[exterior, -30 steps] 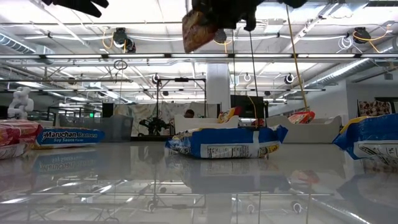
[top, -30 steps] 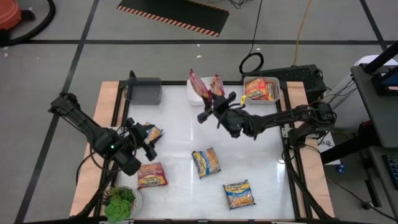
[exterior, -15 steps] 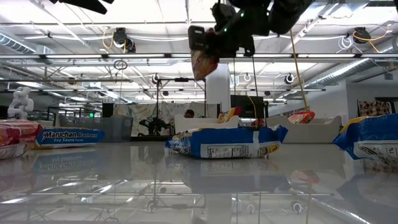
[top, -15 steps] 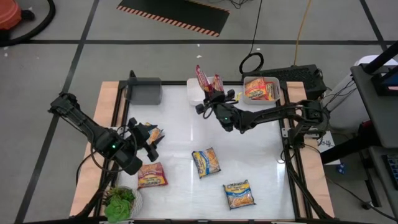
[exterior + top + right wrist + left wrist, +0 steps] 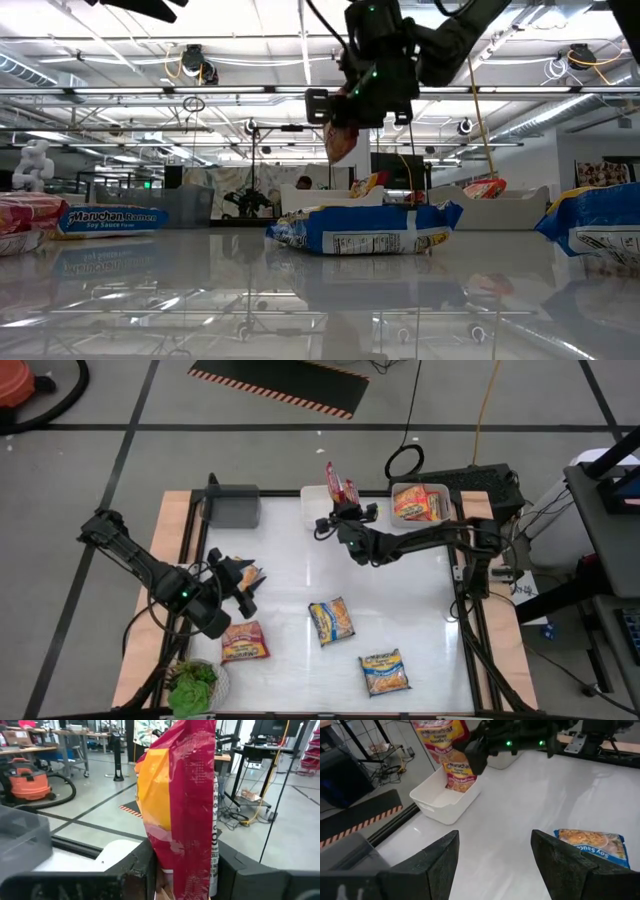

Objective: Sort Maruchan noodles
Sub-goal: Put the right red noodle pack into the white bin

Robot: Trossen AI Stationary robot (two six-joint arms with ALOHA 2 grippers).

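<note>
R hand point(image 5: 345, 513) grips red Maruchan packet point(image 5: 182, 795) over white bin point(image 5: 445, 799) (L hand point(image 5: 495, 852) wide).

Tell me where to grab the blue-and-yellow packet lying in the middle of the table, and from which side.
The blue-and-yellow packet lies flat and clear of other packets, long axis angled slightly. Probably best to come straight down from above and pinch across its narrower width near the middle. The open left tool is nearer; the right tool holds a red packet.
</note>
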